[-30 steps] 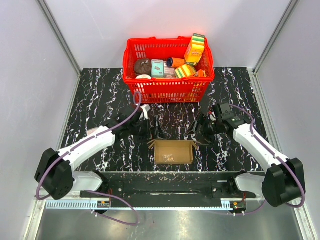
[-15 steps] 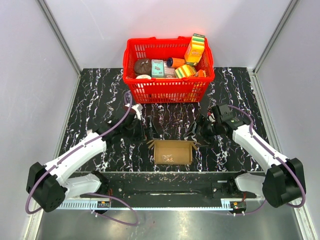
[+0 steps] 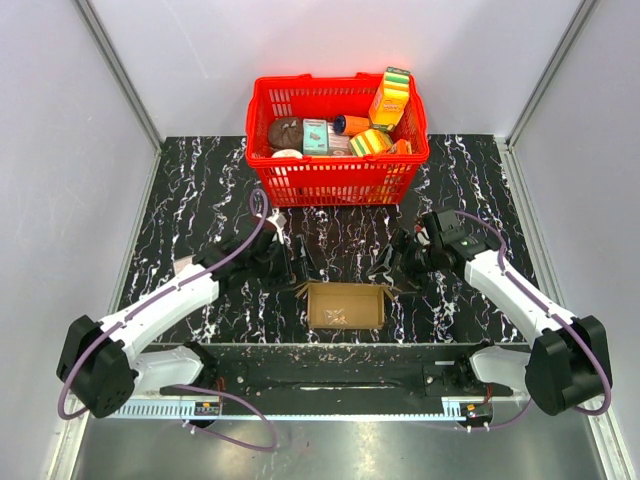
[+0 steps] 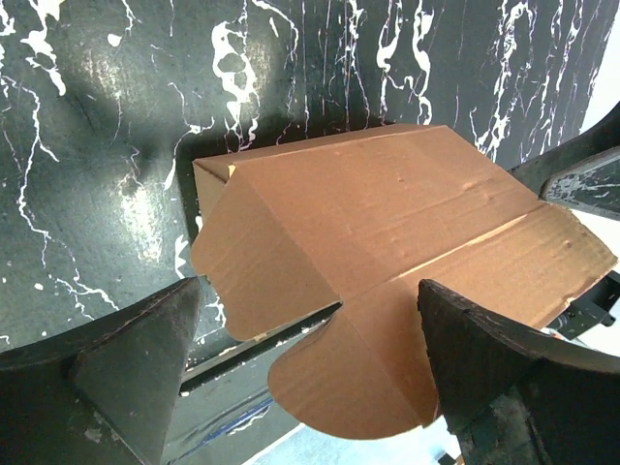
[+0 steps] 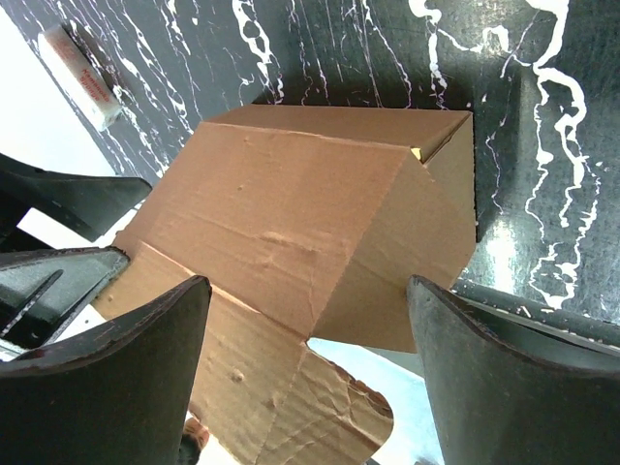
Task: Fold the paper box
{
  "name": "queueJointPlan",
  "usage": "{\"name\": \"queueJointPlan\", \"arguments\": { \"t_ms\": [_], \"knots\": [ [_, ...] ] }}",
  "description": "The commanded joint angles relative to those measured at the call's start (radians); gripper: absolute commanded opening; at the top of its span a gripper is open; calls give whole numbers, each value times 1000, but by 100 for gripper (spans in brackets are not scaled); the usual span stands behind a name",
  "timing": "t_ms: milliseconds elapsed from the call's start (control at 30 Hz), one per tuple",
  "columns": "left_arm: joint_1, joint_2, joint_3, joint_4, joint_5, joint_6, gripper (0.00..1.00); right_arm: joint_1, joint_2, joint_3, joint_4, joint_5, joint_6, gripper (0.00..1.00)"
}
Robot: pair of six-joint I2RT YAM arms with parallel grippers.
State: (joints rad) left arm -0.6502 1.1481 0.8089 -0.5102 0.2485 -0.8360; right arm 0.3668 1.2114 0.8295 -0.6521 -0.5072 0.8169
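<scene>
Left claw (image 4: 310,291) apart, box (image 4: 387,213) just ahead between fingers (image 4: 126,368) | right claw (image 5: 308,286) apart, box ahead | box on worktop (image 3: 200,190), flaps open

Seen from the top, the fingertips of the left gripper (image 3: 298,265) and the right gripper (image 3: 385,268) are lost against the dark table (image 3: 200,180); contact with the paper box (image 3: 345,305) cannot be told. In the right wrist view its flap is cut off below.

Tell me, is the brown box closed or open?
Open. From above, the paper box shows its inside, and a flap sticks out unfolded.
</scene>
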Motion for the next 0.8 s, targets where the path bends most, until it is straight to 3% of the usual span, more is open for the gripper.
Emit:
{"name": "queueJointPlan", "arguments": {
  "t_ms": [0,767],
  "knots": [
    [-11,22,4,74,17,-35,99,11,-23,-7,19,7,-1,89],
    [-117,70,9,167,37,-120,99,67,-9,-13,75,1,53,89]
  ]
}}
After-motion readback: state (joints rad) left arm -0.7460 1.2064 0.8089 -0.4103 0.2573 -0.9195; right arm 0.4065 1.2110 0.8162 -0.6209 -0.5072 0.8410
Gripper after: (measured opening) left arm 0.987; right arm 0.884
